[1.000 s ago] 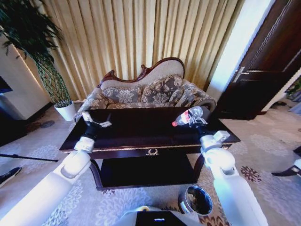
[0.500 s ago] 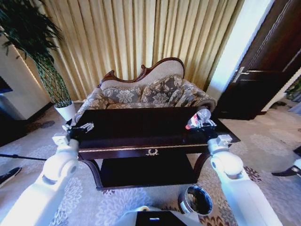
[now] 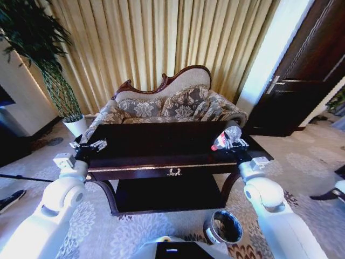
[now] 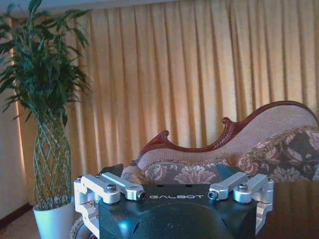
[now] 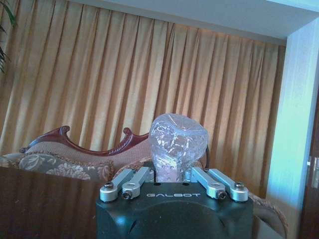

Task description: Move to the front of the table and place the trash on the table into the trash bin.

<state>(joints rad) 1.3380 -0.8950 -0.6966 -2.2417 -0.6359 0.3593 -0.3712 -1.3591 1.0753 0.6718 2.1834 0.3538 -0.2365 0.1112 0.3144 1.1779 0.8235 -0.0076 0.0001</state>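
Bottle (image 3: 222, 139) of clear plastic with a red label sits in the right gripper (image 3: 230, 141), right of the middle of the head view. The fingers are closed tight on it, and it hangs over the right end of the dark bench (image 3: 161, 141). In the right wrist view the bottle's (image 5: 178, 144) crinkly clear end sticks out of the right gripper (image 5: 174, 175).

The left gripper (image 3: 90, 145) is at the left of the head view, over the left end of the bench. Its fingers are spread apart and hold nothing. In the left wrist view the left gripper (image 4: 174, 191) points at the sofa (image 4: 239, 159) and a tall plant in a white pot (image 4: 50, 219).

The trash bin (image 3: 223, 227) stands on the carpet at the bottom of the head view, a bit right of the middle, in front of the bench. It is round and grey with a black liner. It is well below the bottle.
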